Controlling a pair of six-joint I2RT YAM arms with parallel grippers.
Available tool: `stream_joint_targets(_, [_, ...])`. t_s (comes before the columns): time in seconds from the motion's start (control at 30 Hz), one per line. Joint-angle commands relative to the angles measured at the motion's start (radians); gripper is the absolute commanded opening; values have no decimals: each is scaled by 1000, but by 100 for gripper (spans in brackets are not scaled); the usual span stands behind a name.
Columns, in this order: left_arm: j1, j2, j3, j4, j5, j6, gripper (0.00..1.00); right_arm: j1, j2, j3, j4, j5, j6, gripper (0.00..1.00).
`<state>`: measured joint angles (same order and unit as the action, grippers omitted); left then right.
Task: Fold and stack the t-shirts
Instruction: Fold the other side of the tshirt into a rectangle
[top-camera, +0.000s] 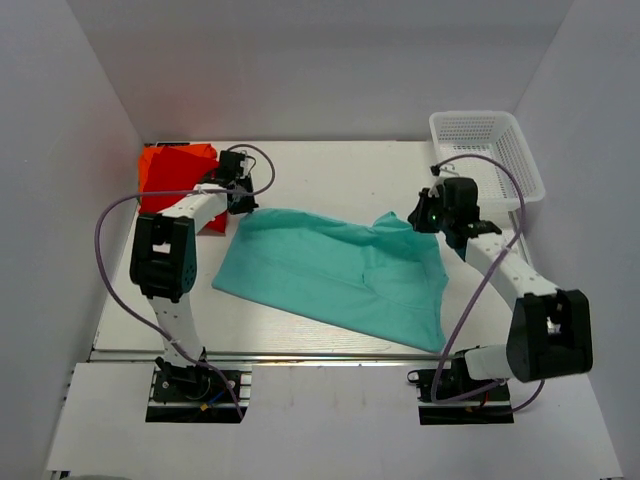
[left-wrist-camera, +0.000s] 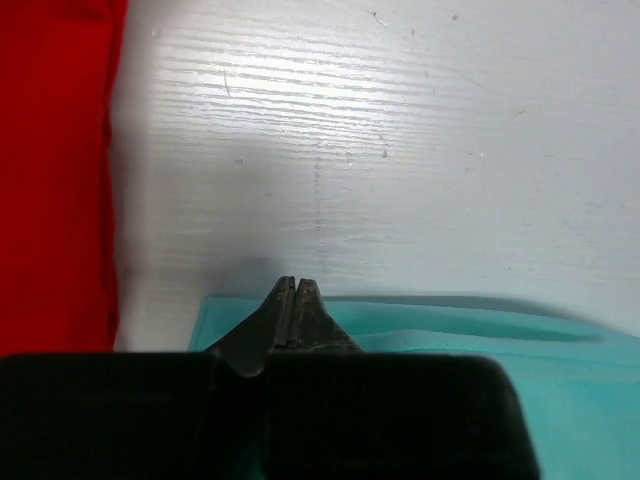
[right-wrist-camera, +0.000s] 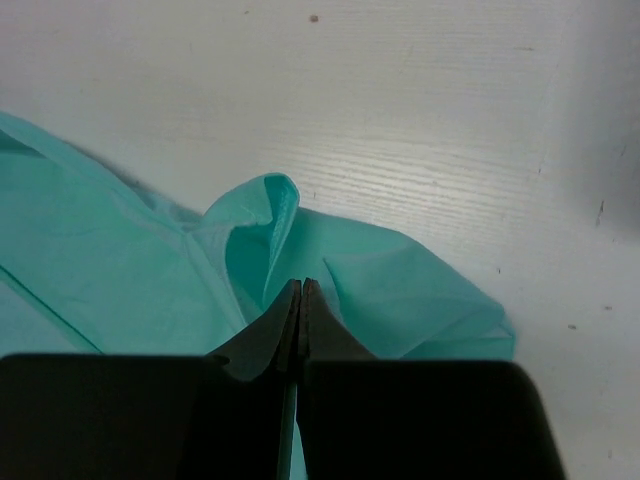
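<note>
A teal t-shirt lies spread flat on the white table, rumpled at its far right corner. My left gripper sits at the shirt's far left corner. In the left wrist view its jaws are pressed together over the teal edge. My right gripper is at the far right corner. There it is shut, with a strip of teal cloth caught between the fingers. A folded red t-shirt lies on an orange one at the far left, behind the left arm, and the left wrist camera shows it as a red band.
A white plastic mesh basket stands at the far right against the wall. White walls close in the table on three sides. Purple cables loop off both arms above the table.
</note>
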<state>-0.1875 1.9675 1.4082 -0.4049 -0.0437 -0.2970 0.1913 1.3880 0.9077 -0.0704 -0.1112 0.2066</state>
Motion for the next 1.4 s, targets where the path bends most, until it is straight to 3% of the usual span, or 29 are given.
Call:
stream_joint_targets(0.0, [-4, -99, -54, 60, -25, -8, 0, 10, -85, -97, 15, -7, 14, 0])
stream_joint_targets(0.2, [-4, -203, -170, 92, -105, -19, 0, 33, -254, -223, -23, -45, 40, 0])
stream_joint_targets(0.47, [-4, -216, -227, 104, -151, -28, 0, 73, -406, -351, -114, -90, 82, 0])
stream_joint_targets(0.8, [-4, -225, -236, 51, -205, -68, 0, 148, -463, -538, -106, -254, 181, 0])
stream_joint_targets(0.93, [-4, -216, -215, 17, -205, -94, 3, 171, -491, -586, -182, -327, 206, 28])
stream_joint_targets(0.97, [-4, -216, -215, 8, -205, -94, 6, 174, -512, -601, -195, -344, 208, 44])
stream_joint_targets(1.03, [-4, -216, -204, -6, -194, -105, 31, 180, -527, -612, -233, -424, 197, 69])
stream_joint_targets(1.1, [-4, -243, -204, -15, -185, -105, 68, 178, -566, -615, -247, -468, 186, 87])
stream_joint_targets(1.27, [-4, -314, -195, -35, -137, -114, 100, 178, -606, -509, -252, -427, 154, 90])
stream_joint_targets(1.37, [-4, -349, -186, -22, -76, -90, 100, 177, -595, -460, -200, -377, 158, 90])
